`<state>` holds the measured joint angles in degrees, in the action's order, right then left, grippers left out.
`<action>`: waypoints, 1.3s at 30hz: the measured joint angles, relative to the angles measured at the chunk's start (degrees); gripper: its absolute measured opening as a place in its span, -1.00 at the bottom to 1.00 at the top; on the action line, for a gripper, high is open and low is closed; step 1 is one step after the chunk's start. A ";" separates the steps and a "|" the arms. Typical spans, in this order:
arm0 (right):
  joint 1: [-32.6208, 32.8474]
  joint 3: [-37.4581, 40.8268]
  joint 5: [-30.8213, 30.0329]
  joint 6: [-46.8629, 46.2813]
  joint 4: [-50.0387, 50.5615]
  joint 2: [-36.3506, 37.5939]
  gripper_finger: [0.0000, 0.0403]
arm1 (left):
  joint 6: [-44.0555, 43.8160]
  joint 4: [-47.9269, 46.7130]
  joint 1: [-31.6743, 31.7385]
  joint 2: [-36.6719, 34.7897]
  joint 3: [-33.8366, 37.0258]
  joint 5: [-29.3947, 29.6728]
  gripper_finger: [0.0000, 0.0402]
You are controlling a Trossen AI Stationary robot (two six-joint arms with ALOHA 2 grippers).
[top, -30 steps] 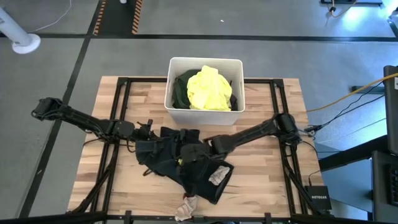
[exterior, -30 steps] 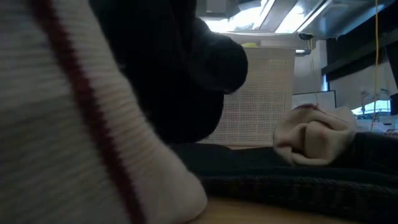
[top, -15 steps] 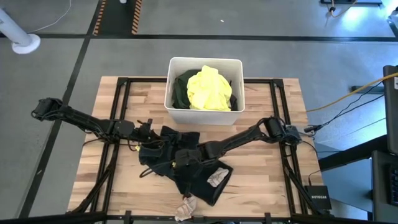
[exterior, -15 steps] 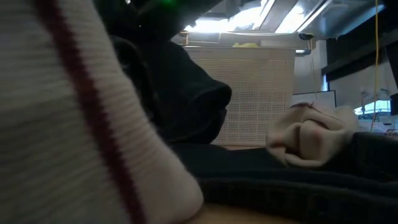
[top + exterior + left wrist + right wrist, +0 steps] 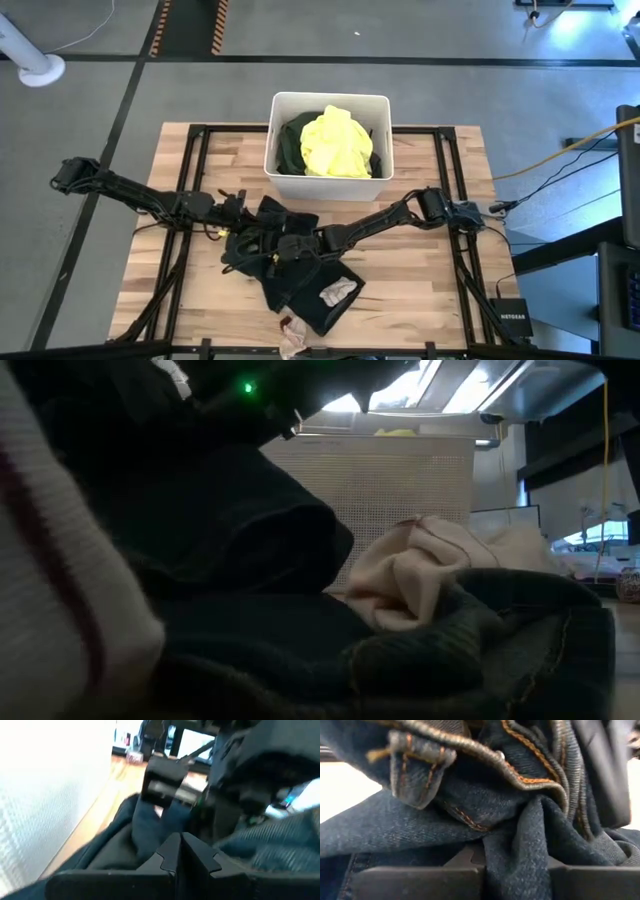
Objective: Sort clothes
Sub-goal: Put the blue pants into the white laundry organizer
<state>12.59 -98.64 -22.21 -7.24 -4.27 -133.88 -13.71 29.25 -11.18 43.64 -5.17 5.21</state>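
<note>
Lying bunched mid-table, the dark jeans (image 5: 300, 265) fill the right gripper (image 5: 283, 250), whose fingers pinch a denim fold. The left gripper (image 5: 240, 222), fingers together, rests at the pile's edge, before the white bin (image 5: 328, 178).

Even overhead brightness, window glare, close cloth blurred in low, wrist views.
</note>
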 joint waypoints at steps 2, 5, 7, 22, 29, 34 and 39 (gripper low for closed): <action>-0.01 -0.01 0.12 0.21 0.04 -0.05 -0.82 | 0.10 0.96 0.00 -0.04 -0.18 -0.26 -0.94; 0.06 0.11 0.32 0.19 0.40 0.79 -0.82 | 1.53 1.30 0.01 -0.41 -0.30 -0.70 -0.94; 0.11 0.27 0.36 1.44 1.06 2.02 -0.82 | 2.98 0.75 0.02 -1.01 -0.30 -0.65 -0.94; 5.00 0.35 -13.87 11.95 4.63 16.68 -0.82 | 6.66 -4.42 -0.07 -13.98 -0.28 3.50 -0.94; 6.85 0.26 -19.39 16.77 3.96 22.67 -0.82 | 6.29 -7.18 -0.07 -16.34 -0.24 3.81 -0.94; 6.78 0.04 -17.68 14.69 6.04 24.18 -0.82 | 6.25 -8.19 -0.02 -16.22 -0.17 4.02 -0.94; 6.79 0.06 -13.48 8.24 13.80 22.09 -0.82 | 6.25 -10.93 0.00 -16.21 -0.17 4.33 -0.94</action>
<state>19.38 -98.59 -35.69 1.00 9.53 -111.79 -7.46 18.32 -11.18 27.43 -5.34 9.54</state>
